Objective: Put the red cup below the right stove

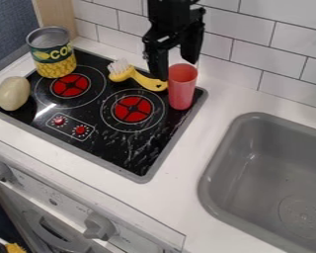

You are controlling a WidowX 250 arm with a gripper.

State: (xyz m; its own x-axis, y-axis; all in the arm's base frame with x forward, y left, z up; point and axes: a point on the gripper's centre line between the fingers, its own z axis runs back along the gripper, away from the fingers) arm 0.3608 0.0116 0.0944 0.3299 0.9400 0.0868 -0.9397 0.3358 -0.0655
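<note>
One red cup (182, 87) is seen upright on the far right corner of the black cooktop (118, 148), where two red burners are counted. The gripper (177, 71) is held with its fingers just above and behind the cup, by its left edge, though whether the cup is touched cannot be told. Just left of the cup, the near side of that finger is crowded by the handle of one yellow brush (144, 80), while one corn can (52, 54) and one pale oval object (14, 93) are placed farther left.
</note>
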